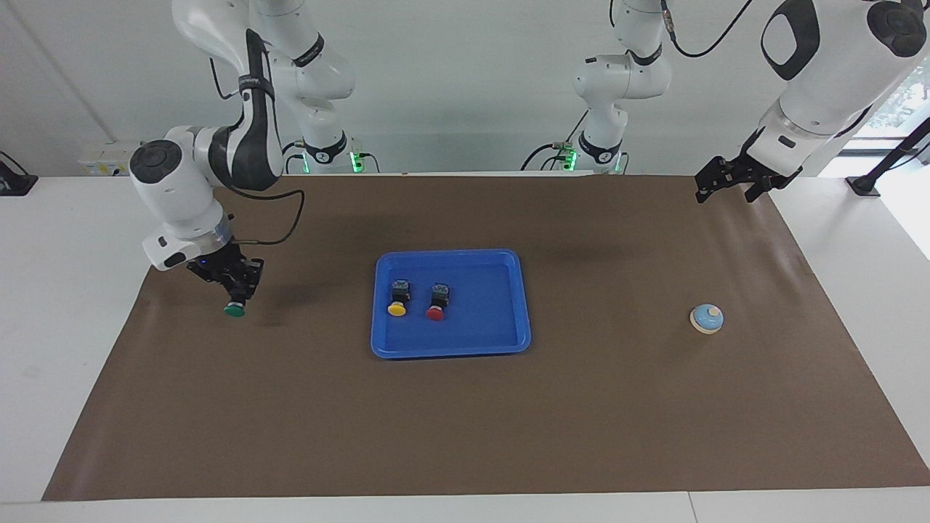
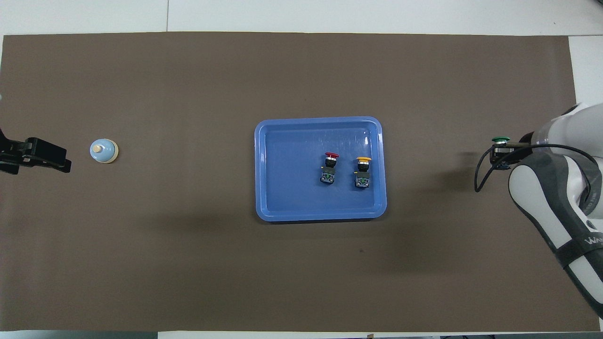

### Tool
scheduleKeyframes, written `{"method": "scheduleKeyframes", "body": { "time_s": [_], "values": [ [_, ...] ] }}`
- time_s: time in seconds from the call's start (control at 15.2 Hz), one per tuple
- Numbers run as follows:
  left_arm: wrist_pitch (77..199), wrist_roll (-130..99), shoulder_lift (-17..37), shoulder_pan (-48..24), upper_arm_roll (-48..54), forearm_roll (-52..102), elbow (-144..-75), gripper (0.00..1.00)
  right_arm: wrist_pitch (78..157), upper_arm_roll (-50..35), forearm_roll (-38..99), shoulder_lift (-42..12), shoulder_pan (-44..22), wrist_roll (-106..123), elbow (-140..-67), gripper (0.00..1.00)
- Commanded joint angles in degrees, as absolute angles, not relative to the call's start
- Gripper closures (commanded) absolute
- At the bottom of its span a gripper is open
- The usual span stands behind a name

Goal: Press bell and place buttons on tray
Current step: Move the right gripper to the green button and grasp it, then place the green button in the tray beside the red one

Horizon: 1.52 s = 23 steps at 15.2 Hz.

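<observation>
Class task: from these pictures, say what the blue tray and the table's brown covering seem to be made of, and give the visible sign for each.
Tray: probably moulded plastic with a smooth, slightly glossy finish; pale glints and fine scuffs show on its floor, and its corners are rounded.
Brown covering: looks like matte paper or thin sheet; no shine, and faint creases show near its edges. Which of the two cannot be told.

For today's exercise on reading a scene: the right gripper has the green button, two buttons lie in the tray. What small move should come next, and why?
Probably carry the green button sideways toward the tray. The right gripper is shut on it and holds it above the mat, so it looks free to travel. The tray has bare floor beside the red button and yellow button. The left gripper waits, open.
</observation>
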<state>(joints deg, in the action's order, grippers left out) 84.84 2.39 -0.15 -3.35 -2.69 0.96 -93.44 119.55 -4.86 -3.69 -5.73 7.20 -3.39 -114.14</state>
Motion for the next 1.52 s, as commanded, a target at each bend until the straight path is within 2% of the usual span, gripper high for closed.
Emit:
{"method": "scheduleKeyframes", "body": {
  "time_s": [0.0,0.13,0.26,0.53,0.66,0.79,0.92,1.19,1.45],
  "values": [
    [84.6,1.8,-1.6,-3.4,-2.9,1.2,-94.7,0.00,111.2,-5.1,-4.0,-7.3,-1.3,-11.9,-105.2,1.00],
    [84.6,1.8,-1.6,-3.4,-2.9,1.2,-94.7,0.00,107.4,-5.1,-3.8,-9.7,-10.0,-20.5,-98.9,1.00],
    [84.6,1.8,-1.6,-3.4,-2.9,1.2,-94.7,0.00,107.8,-5.1,-3.1,-9.9,-17.0,-27.6,-98.3,1.00],
    [84.6,1.8,-1.6,-3.4,-2.9,1.2,-94.7,0.00,115.0,-5.2,-1.1,-13.4,-24.9,-32.1,-98.5,1.00],
    [84.6,1.8,-1.6,-3.4,-2.9,1.2,-94.7,0.00,117.9,-5.1,-1.1,-18.0,-28.2,-35.0,-96.6,1.00],
    [84.6,1.8,-1.6,-3.4,-2.9,1.2,-94.7,0.00,121.5,-5.1,-1.8,-22.9,-30.8,-38.4,-94.3,1.00],
    [84.6,1.8,-1.6,-3.4,-2.9,1.2,-94.7,0.00,125.7,-4.9,-2.6,-25.6,-33.1,-39.5,-94.8,1.00],
    [84.6,1.8,-1.6,-3.4,-2.9,1.2,-94.7,0.00,132.7,-4.9,-3.5,-27.5,-32.6,-39.1,-98.1,1.00],
    [84.6,1.8,-1.6,-3.4,-2.9,1.2,-94.7,0.00,133.4,-5.0,-3.3,-27.2,-32.4,-40.0,-99.2,1.00]
  ]
}}
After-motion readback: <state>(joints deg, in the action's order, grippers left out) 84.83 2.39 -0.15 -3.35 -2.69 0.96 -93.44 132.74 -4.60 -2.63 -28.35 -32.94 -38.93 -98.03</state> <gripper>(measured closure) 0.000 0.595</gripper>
